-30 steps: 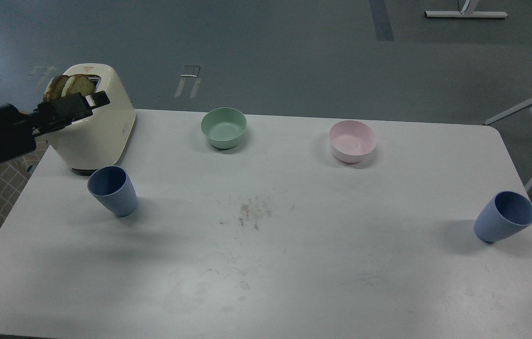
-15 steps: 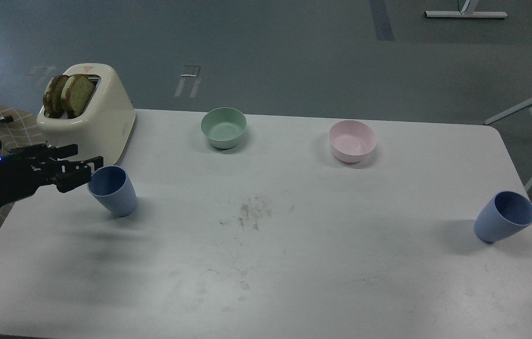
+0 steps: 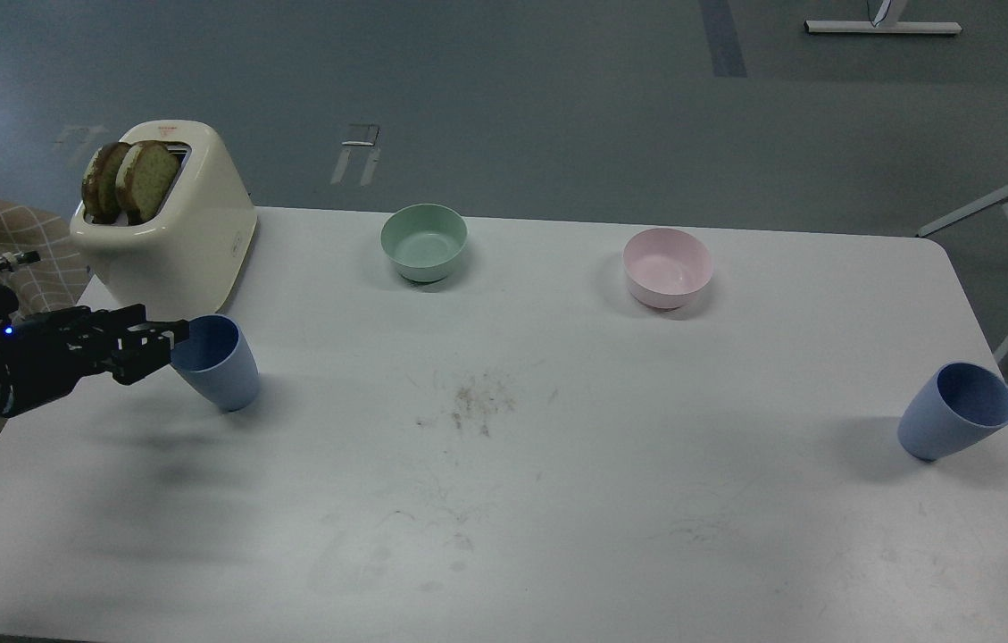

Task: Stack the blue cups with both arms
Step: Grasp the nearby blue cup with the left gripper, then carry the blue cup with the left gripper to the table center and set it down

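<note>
- Two blue cups: one [image 3: 216,362] near the left edge of the worktop, one [image 3: 954,422] near the right edge.
- Two bowls along the far edge: one mint-green [image 3: 424,242], one pink [image 3: 668,267].
- One toaster [image 3: 169,234] at the far left corner.
- Two bread slices [image 3: 130,181] in the toaster.

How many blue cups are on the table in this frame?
2. One blue cup stands at the left, in front of the toaster, by the left gripper. The other blue cup stands near the table's right edge.
</note>
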Robot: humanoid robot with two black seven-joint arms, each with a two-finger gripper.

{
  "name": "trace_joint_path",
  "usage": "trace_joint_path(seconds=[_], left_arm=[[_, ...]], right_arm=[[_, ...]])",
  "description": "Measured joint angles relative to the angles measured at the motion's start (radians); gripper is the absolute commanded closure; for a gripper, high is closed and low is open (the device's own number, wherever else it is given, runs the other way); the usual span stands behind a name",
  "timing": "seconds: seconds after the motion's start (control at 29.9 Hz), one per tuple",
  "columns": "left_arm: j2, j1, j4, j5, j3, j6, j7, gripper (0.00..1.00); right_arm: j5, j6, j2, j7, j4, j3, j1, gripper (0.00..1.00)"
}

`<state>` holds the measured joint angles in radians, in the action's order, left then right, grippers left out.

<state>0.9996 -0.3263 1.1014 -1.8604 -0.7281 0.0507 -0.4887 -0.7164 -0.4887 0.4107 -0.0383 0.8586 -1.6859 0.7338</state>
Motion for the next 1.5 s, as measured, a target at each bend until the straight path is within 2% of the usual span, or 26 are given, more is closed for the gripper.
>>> trace_joint_path(seconds=[0.17,0.2,0.27,0.33,0.4,0.9,1.07,1.24,1.3,1.37,1.5], left_arm=[[-0.024,-0.001,-0.007,0.009,0.003,0.002,0.0,0.68],[-0.03,-0.002,-0.008,0.009,0.003,0.002,0.0,0.74],[-0.035,-0.002,-0.01,0.009,0.004,0.003,0.0,0.8],[-0.037,-0.002,-0.012,0.009,0.004,0.004,0.0,0.93],[-0.038,-0.003,-0.012,0.009,0.004,0.004,0.0,1.0],[-0.035,-0.053,0.006,0.007,0.002,0.006,0.0,1.0],[-0.024,-0.124,0.073,-0.004,0.002,0.011,0.0,1.0],[-0.034,-0.205,0.189,-0.095,0.007,0.038,0.0,1.0],[-0.058,-0.243,0.209,-0.141,0.018,0.07,0.0,1.0],[-0.134,-0.312,0.217,-0.182,0.047,0.114,0.0,1.0],[-0.237,-0.434,0.204,-0.209,0.141,0.148,0.0,1.0]], right_arm=[[0.0,0.0,0.0,0.0,0.003,0.0,-0.005,0.0],[0.0,0.0,0.001,0.0,0.003,0.0,-0.005,0.0],[0.0,0.0,0.003,0.0,0.004,0.0,-0.007,0.0],[0.0,0.0,0.007,0.0,0.005,0.0,-0.008,0.0],[0.0,0.0,0.01,0.0,0.005,0.0,-0.011,0.0],[0.0,0.0,0.04,-0.002,-0.002,-0.043,-0.017,0.0],[0.0,0.0,0.047,-0.002,0.0,-0.052,-0.027,0.0],[0.0,0.0,0.049,-0.002,0.003,-0.065,-0.047,0.0],[0.0,0.0,0.05,-0.002,0.004,-0.076,-0.061,0.0],[0.0,0.0,0.052,-0.002,0.01,-0.089,-0.081,0.0],[0.0,0.0,0.073,-0.001,0.02,-0.106,-0.106,0.0]])
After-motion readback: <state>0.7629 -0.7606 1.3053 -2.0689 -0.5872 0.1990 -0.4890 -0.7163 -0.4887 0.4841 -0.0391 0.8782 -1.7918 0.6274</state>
